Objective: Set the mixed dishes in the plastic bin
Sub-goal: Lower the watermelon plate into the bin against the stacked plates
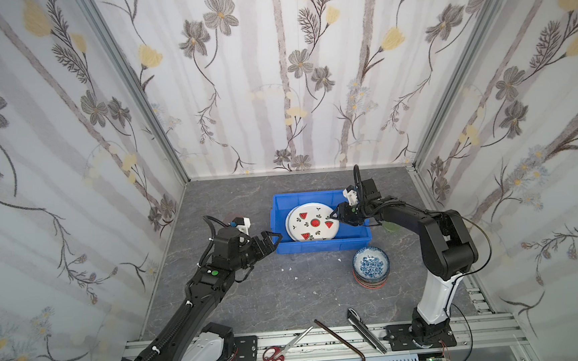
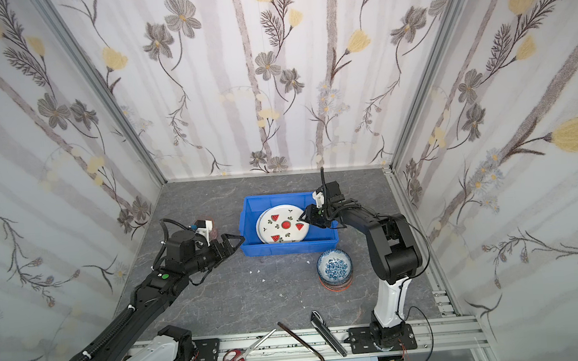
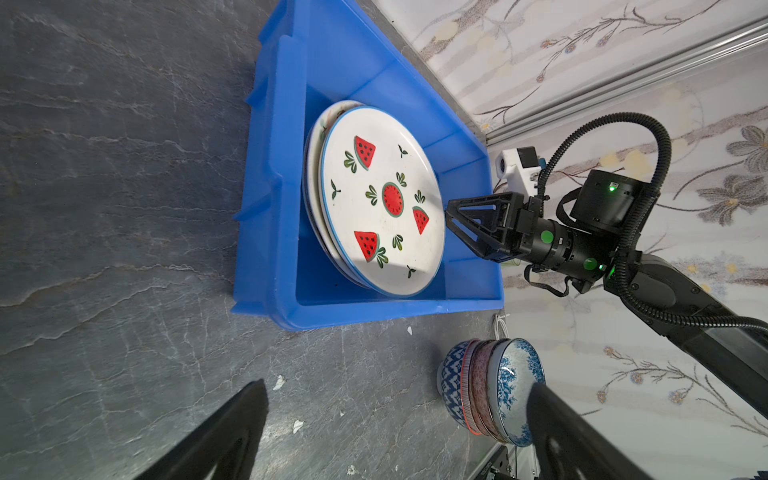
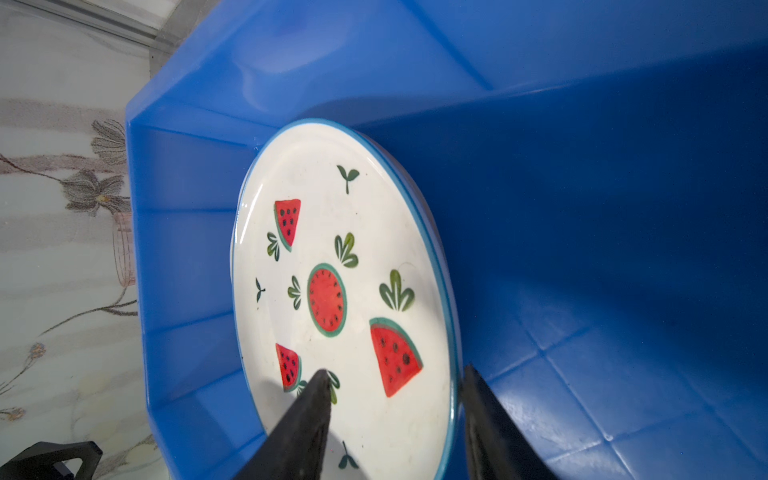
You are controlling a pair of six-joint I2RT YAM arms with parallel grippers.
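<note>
"Where is the watermelon plate (image 1: 313, 225)?"

"It lies in the blue bin (image 1: 320, 246), on top of other plates (image 3: 318, 133), a bit tilted."

"What does the right gripper (image 1: 332, 216) do?"

"It sits at the plate's right edge. Its fingers (image 4: 316, 403) stand apart, one over the plate, one beside the rim. They do not pinch it."

"And the left gripper (image 1: 273, 239)?"

"Spread wide, holding nothing, just outside the bin's left wall."

"What comes next?"

"Maybe the stack of bowls (image 1: 371, 265) on the table, in front of the bin. The right arm is nearer."
</note>
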